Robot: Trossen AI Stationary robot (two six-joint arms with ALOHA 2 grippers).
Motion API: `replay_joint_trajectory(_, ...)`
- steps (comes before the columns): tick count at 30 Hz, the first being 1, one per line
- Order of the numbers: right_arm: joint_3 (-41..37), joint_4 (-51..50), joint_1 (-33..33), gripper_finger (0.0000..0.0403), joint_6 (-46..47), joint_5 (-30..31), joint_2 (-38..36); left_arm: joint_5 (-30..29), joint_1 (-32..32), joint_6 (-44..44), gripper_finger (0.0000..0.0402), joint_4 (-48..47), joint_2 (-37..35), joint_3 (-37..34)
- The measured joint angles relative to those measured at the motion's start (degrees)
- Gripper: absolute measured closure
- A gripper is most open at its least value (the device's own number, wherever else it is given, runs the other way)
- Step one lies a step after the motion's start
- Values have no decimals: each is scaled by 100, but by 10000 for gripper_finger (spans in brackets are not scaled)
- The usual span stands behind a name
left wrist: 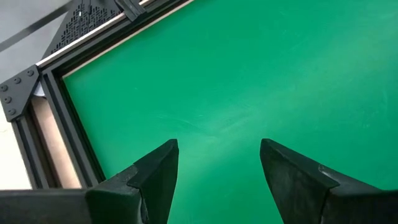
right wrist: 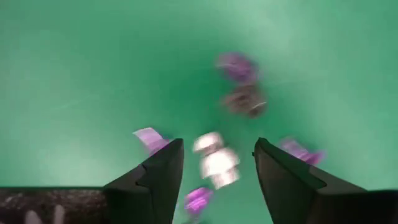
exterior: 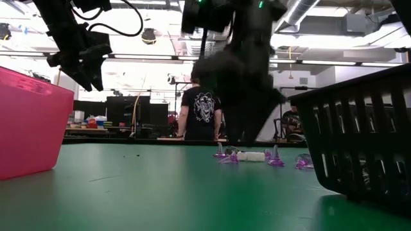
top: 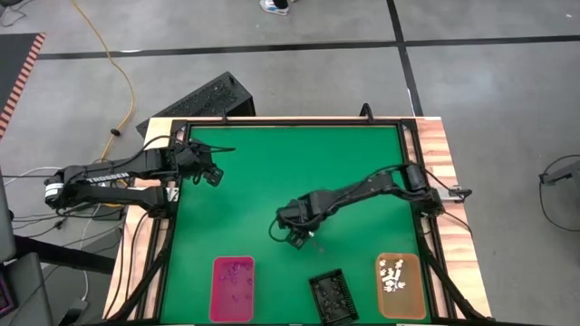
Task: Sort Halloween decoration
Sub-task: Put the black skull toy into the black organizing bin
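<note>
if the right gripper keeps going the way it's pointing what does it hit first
Most likely the white trinket lying between the open fingers of the right gripper, with purple trinkets scattered around it on the green mat. Depth is hard to judge in the blurred wrist view.

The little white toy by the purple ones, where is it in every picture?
High view: hidden under the right gripper.
Low view: the white trinket lies on the green mat among purple trinkets, right of middle.
Left wrist view: not in it.
Right wrist view: between the open fingers.
Shared landmark: the purple trinkets around it.
</note>
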Motion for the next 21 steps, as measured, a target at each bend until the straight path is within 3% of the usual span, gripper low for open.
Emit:
replay_joint_trajectory(8,10,123,-309,192,-434,167,171,-67,3,50,183,-59,2,0)
replay_joint_trajectory(21,-17,281,-222,227,-704,85,398,-128,5,179,183,-55,0,0)
